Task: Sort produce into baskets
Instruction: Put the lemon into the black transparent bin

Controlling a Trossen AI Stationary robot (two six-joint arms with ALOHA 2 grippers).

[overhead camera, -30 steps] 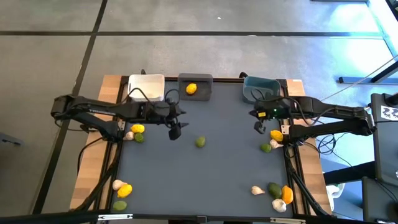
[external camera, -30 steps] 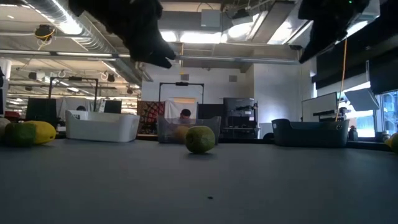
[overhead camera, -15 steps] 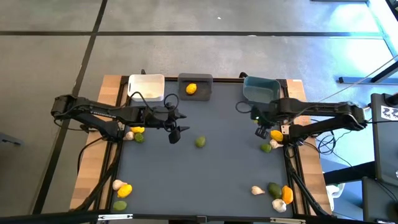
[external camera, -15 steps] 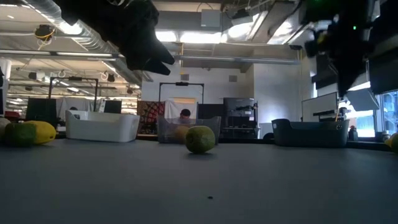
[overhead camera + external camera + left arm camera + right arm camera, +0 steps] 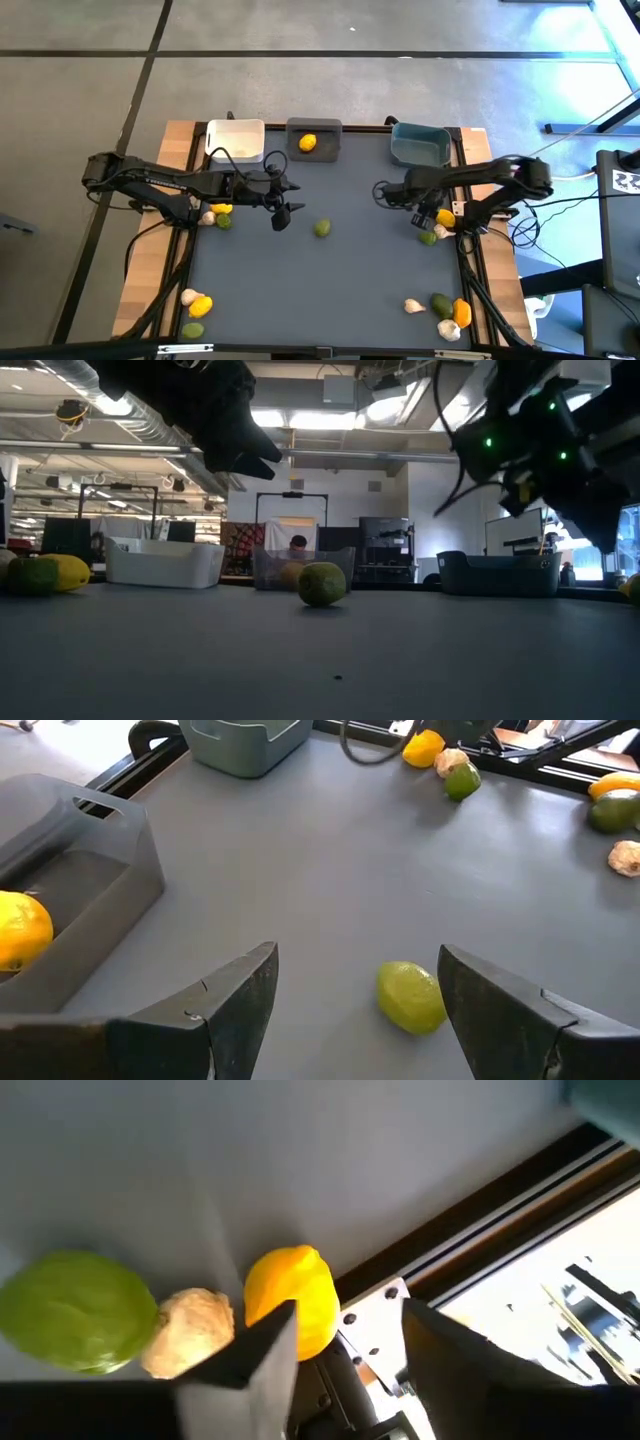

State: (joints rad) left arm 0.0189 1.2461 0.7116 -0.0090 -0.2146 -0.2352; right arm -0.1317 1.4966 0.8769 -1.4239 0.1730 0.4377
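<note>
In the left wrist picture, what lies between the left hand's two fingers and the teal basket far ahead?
In the left wrist view, only a green lime lies just beyond the left hand; from there to the teal basket the grey table is bare.

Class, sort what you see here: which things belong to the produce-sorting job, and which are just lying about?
Job: lemons, limes, garlic bulbs; white basket, grey basket, teal basket; left gripper, right gripper.

Lying about: cables; background shelving and person.

Produce [image 5: 322,229] and baskets [image 5: 236,141] on table [image 5: 340,280]
</note>
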